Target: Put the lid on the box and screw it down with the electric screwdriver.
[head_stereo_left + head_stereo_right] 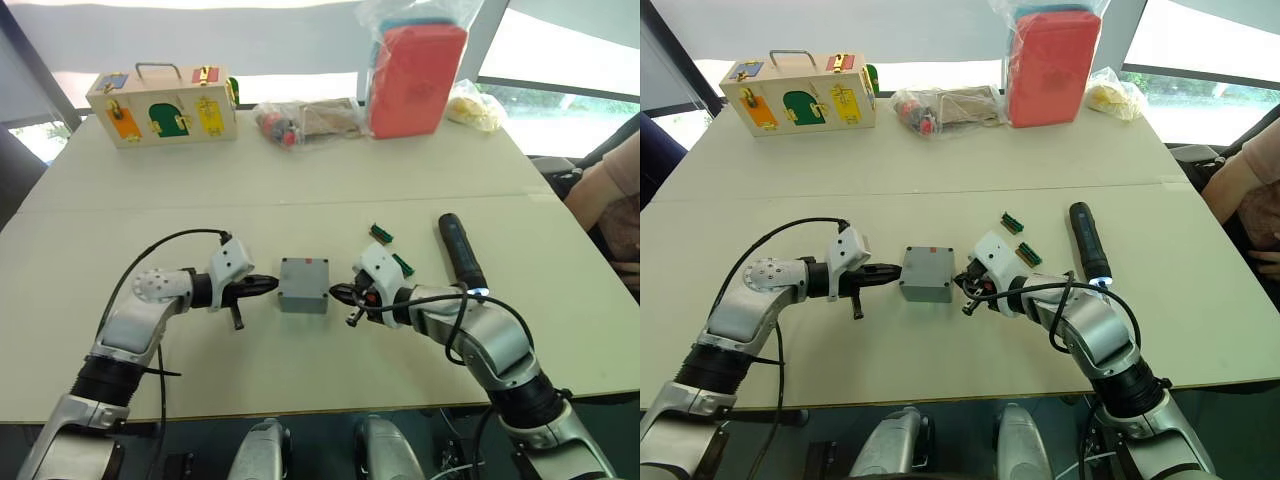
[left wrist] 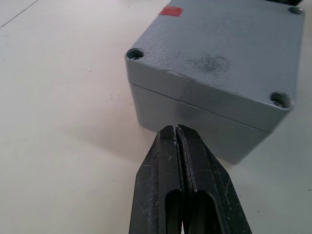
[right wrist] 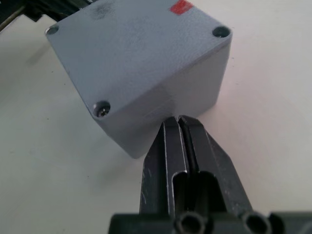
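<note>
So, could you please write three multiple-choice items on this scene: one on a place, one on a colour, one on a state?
1. Where does the electric screwdriver lie?
A. on the table, beside the right arm
B. inside the wooden box
C. in the left gripper

2. What colour is the mark on the lid?
A. green
B. red
C. yellow

3. How is the lid?
A. on the box
B. leaning against it
C. upside down on the table

Answers: 1 A, it rests on the table; 2 B, red edge patch; 3 A, seam shows it seated.
</note>
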